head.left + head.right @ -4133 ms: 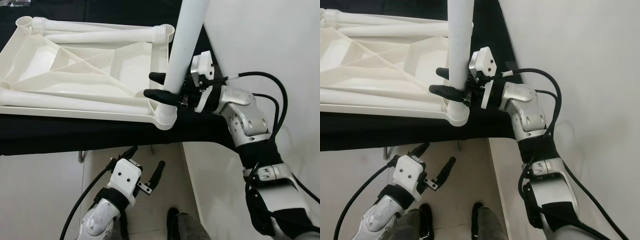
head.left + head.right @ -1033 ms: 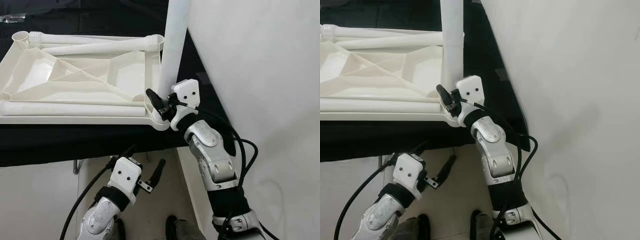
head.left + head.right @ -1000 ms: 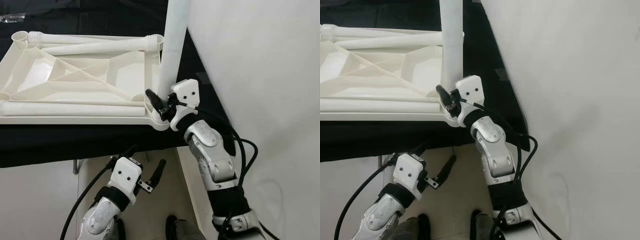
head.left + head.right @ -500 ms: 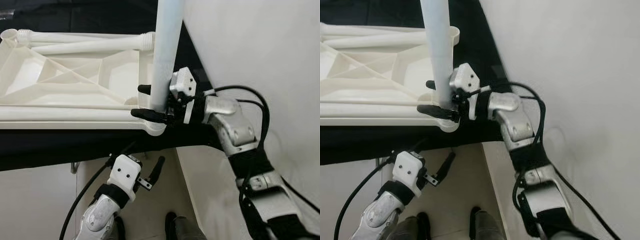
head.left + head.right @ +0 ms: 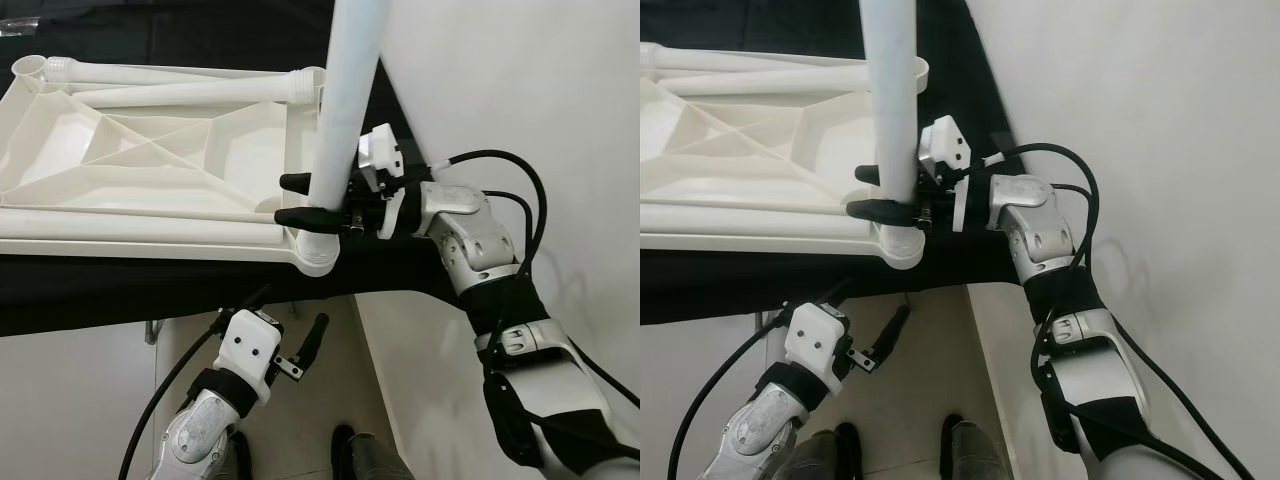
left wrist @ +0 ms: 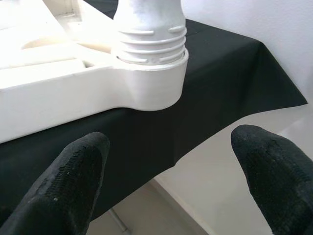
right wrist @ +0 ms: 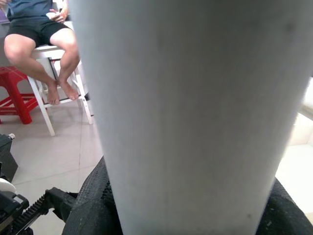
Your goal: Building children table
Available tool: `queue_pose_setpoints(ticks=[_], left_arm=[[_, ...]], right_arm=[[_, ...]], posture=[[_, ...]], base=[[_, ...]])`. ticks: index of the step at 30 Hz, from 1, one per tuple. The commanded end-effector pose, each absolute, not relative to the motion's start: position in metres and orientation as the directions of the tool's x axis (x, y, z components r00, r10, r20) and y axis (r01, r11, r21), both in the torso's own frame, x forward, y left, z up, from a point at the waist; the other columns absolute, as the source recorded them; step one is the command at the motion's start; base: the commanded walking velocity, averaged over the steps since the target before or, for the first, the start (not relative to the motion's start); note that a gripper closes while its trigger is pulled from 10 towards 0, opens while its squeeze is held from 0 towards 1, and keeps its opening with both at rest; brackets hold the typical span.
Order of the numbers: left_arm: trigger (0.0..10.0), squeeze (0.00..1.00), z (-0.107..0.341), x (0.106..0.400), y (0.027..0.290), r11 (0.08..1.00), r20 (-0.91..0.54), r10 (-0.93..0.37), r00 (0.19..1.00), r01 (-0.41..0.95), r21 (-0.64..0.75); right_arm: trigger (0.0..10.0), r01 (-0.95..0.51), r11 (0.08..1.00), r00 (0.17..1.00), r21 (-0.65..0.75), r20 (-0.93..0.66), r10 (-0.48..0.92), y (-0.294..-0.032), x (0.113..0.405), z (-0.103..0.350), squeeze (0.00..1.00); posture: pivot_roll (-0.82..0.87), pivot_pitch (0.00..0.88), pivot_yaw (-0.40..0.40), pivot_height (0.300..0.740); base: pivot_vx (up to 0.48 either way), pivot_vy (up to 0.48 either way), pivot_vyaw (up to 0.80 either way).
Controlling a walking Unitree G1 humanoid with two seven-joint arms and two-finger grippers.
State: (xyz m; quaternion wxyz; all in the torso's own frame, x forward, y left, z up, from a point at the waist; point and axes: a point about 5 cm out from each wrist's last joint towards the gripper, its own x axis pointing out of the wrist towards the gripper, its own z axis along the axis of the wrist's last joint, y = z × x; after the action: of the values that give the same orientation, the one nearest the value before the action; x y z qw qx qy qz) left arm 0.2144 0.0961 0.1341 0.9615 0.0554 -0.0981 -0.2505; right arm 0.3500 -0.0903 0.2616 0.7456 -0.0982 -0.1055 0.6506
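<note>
Since 0.5 s ago the whole head view has shifted, so camera moved; the right arm's pose has barely changed. 1 s ago that arm was folded up steeply from below w/ wrist beside the leg's lower end; now it reaches in from the right side.

Right gripper [image 5: 300, 199] fingers are closed around the upright white leg [image 5: 345, 110], 1 finger on each side, just above the corner socket [image 5: 316, 256] of the upturned white table piece [image 5: 150, 170]. Leg stands near vertical, its lower end seated in that socket at the piece's near right corner. In the right wrist view the leg [image 7: 195, 112] spans most of the frame between the black fingers [image 7: 93, 205]; behind it a person sits on a white stool [image 7: 46, 93] beside a red stool [image 7: 14, 93].

Table piece lies ribbed underside up on the black-covered tabletop [image 5: 120, 285]; 2 more legs [image 5: 190, 78] lie along its far edge.

Left gripper [image 5: 285, 335] hangs low below the tabletop edge, fingers open, holding nothing. Left wrist view looks up at the socket [image 6: 151, 73] w/ the leg's threaded end in it, between the 2 spread fingers [image 6: 73, 181].
</note>
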Motion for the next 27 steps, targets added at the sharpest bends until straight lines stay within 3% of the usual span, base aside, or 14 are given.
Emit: queue_pose_setpoints(ticks=[1, 6, 7, 8, 9, 10, 11, 12, 13, 14, 15, 17, 21, 27], left_arm=[[10.0, 0.00, 0.128, 0.210, 0.095, 0.865, 0.130, -0.497, 0.858, 0.478, 0.149], [10.0, 0.00, 0.128, 0.210, 0.095, 0.866, 0.129, -0.496, 0.859, 0.477, 0.150], [10.0, 0.00, 0.128, 0.210, 0.096, 0.866, 0.129, -0.496, 0.859, 0.477, 0.150], [10.0, 0.00, 0.128, 0.209, 0.096, 0.866, 0.129, -0.496, 0.859, 0.477, 0.151], [10.0, 0.00, 0.128, 0.209, 0.096, 0.866, 0.129, -0.496, 0.859, 0.477, 0.151], [10.0, 0.00, 0.128, 0.209, 0.096, 0.866, 0.128, -0.496, 0.859, 0.478, 0.151], [10.0, 0.00, 0.128, 0.209, 0.096, 0.866, 0.128, -0.496, 0.859, 0.478, 0.151], [10.0, 0.00, 0.128, 0.208, 0.098, 0.865, 0.127, -0.497, 0.858, 0.479, 0.152], [10.0, 0.00, 0.129, 0.208, 0.099, 0.865, 0.126, -0.497, 0.859, 0.478, 0.153], [10.0, 0.00, 0.129, 0.208, 0.099, 0.865, 0.126, -0.497, 0.859, 0.478, 0.153], [10.0, 0.00, 0.129, 0.208, 0.099, 0.865, 0.126, -0.496, 0.859, 0.477, 0.154], [10.0, 0.00, 0.130, 0.209, 0.100, 0.866, 0.126, -0.495, 0.860, 0.476, 0.154], [10.0, 0.00, 0.129, 0.210, 0.101, 0.857, 0.116, -0.508, 0.853, 0.488, 0.163], [10.0, 0.00, 0.129, 0.211, 0.101, 0.861, 0.118, -0.502, 0.857, 0.481, 0.168]], right_arm=[[0.0, -0.950, 0.132, 0.125, -0.282, 0.042, 0.991, -0.093, 0.349, 0.258, 0.00], [0.0, -0.935, 0.206, 0.198, -0.288, 0.057, 0.978, -0.102, 0.351, 0.254, 0.00], [0.0, -0.918, 0.270, 0.265, -0.290, 0.060, 0.963, -0.108, 0.353, 0.252, 0.00], [0.0, -0.865, 0.440, 0.436, -0.242, 0.075, 0.897, -0.117, 0.356, 0.243, 0.00], [0.0, -0.865, 0.440, 0.436, -0.242, 0.075, 0.897, -0.117, 0.356, 0.243, 0.00], [0.0, -0.826, 0.525, 0.521, -0.205, 0.079, 0.850, -0.121, 0.357, 0.238, 0.00], [0.0, -0.826, 0.525, 0.521, -0.205, 0.079, 0.850, -0.121, 0.357, 0.238, 0.00], [0.0, -0.661, 0.732, 0.734, -0.168, 0.057, 0.676, -0.121, 0.354, 0.218, 0.00], [0.0, -0.486, 0.867, 0.871, -0.110, 0.012, 0.491, -0.121, 0.344, 0.198, 0.00], [0.0, -0.486, 0.867, 0.871, -0.110, 0.012, 0.491, -0.121, 0.344, 0.198, 0.00], [0.0, -0.333, 0.940, 0.943, -0.077, -0.033, 0.332, -0.125, 0.334, 0.185, 0.00], [0.0, -0.200, 0.979, 0.977, -0.049, -0.084, 0.195, -0.131, 0.323, 0.173, 0.00], [0.0, -0.445, 0.894, 0.895, -0.048, -0.001, 0.445, -0.082, 0.327, 0.184, 0.00], [0.0, -0.499, 0.865, 0.866, -0.049, 0.002, 0.499, -0.057, 0.324, 0.191, 0.00]], posture=[[0.05, 0.280, -0.081, 0.740], [0.05, 0.283, -0.079, 0.740], [0.04, 0.288, -0.078, 0.740], [0.04, 0.292, -0.082, 0.740], [0.04, 0.292, -0.082, 0.740], [0.04, 0.292, -0.082, 0.740], [0.04, 0.292, -0.082, 0.740], [0.05, 0.296, -0.086, 0.740], [0.04, 0.310, -0.086, 0.740], [0.04, 0.310, -0.086, 0.740], [0.04, 0.310, -0.086, 0.740], [0.04, 0.310, -0.086, 0.740], [0.06, 0.303, -0.064, 0.740], [0.06, 0.296, -0.065, 0.740]], base=[[0.000, 0.000, 0.00], [0.000, 0.000, 0.00], [0.000, 0.000, 0.00], [0.000, 0.000, 0.00], [0.000, 0.000, 0.00], [0.000, 0.000, 0.00], [0.000, 0.000, 0.00], [0.000, 0.000, 0.00], [0.000, 0.000, 0.00], [0.000, 0.000, 0.00], [0.000, 0.000, 0.00], [0.000, 0.000, 0.00], [0.000, 0.000, 0.00], [0.000, 0.000, 0.00]])
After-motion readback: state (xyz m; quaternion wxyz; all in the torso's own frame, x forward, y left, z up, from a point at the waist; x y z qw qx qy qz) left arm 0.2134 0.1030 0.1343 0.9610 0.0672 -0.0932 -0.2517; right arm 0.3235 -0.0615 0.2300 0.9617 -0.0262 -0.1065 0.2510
